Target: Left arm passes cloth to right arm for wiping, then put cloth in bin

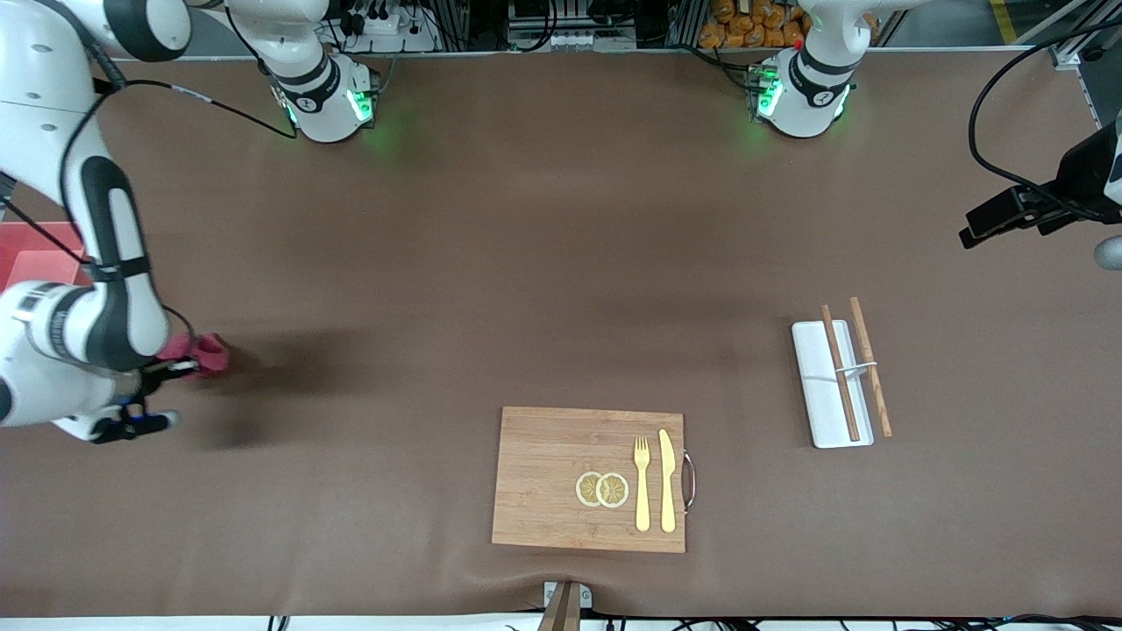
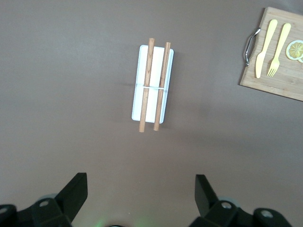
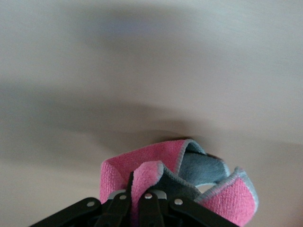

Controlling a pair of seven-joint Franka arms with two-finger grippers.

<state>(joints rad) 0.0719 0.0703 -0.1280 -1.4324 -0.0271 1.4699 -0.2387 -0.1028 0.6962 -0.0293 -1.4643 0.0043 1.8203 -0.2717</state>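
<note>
Cloth (image 1: 203, 352) bunched in the clenched right end effector (image 1: 180, 366), over the table (image 1: 526, 263) at the right arm's end, near the bin (image 1: 35, 254). Left end effector (image 2: 142, 194) released, fingers spread, above the white tray (image 2: 152, 85) with two sticks.

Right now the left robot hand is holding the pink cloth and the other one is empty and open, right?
Not quite. The right gripper holds the cloth; the right wrist view shows its fingers shut on it. The left gripper is the empty, open one, over the white tray in the left wrist view.
</note>
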